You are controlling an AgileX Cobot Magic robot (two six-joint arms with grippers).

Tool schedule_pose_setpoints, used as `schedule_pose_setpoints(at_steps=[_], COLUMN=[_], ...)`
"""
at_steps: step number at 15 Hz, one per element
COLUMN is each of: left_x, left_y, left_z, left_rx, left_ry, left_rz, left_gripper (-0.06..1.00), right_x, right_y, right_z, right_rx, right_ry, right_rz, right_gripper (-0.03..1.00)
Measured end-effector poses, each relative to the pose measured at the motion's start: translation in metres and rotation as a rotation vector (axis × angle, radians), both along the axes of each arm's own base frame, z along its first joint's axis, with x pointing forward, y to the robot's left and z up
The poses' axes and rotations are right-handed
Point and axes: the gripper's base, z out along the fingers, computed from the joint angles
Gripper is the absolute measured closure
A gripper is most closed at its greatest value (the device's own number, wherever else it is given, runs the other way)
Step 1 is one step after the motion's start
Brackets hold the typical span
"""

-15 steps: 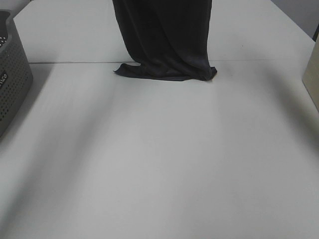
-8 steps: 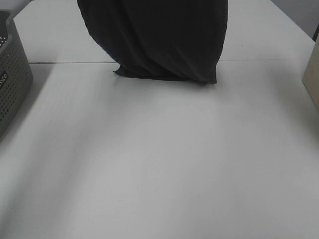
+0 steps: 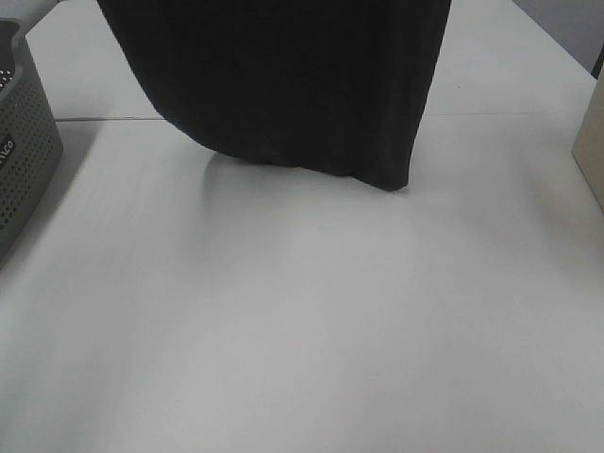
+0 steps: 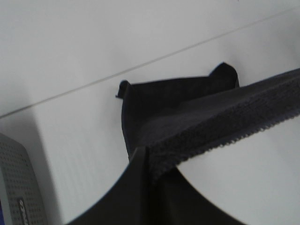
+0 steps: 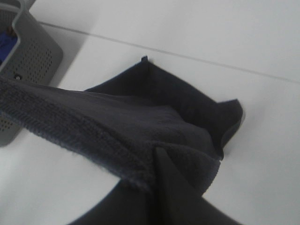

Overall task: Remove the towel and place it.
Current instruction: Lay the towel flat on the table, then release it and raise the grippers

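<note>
A dark grey towel hangs spread wide over the far middle of the white table. Its lower right corner reaches down to about the table surface, and its lower left edge hangs above it. Neither gripper shows in the exterior high view. In the left wrist view my left gripper is shut on the towel's top edge. In the right wrist view my right gripper is shut on the other end of that edge. The edge is stretched between them and the rest of the towel hangs below.
A grey perforated basket stands at the table's left edge; it also shows in the left wrist view and the right wrist view. A light box sits at the right edge. A seam crosses the table.
The towel has been pulled much wider and drawn nearer to the camera. Its folded bottom edge has lifted off the table at the left.
</note>
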Motion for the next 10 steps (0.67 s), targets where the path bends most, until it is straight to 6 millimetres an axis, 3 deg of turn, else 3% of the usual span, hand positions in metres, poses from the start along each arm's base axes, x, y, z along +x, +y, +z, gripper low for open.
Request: schedule_pose_setpoints(at_steps=[1,2,4,10], left_x=[-0.007,-0.04,-0.069,-0.129], left_y=[-0.001,-0.005,-0.011,-0.017], left_z=[-0.002,-0.009,-0.018,-0.055], left_rx=[0.0,-0.006,-0.014,-0.031], left_ry=[0.014,0.065,0.107,0.22], left_rz=[-0.003,-0.018,-0.036,-0.051], left_gripper=[0.94,0.94,0.94,0.94], right_x=[-0.006,-0.029,-0.059,-0.12], right_y=[-0.002,-0.008,-0.016,-0.031], right_z=[-0.004,-0.017,-0.02,-0.046], right_rx=[-0.006,-0.019,-0.024,-0.019], right_ry=[0.019,0.082,0.1,0.175], right_rz=[0.0,0.003,0.009,0.013], right_gripper=[0.95,0.95,0.95,0.95])
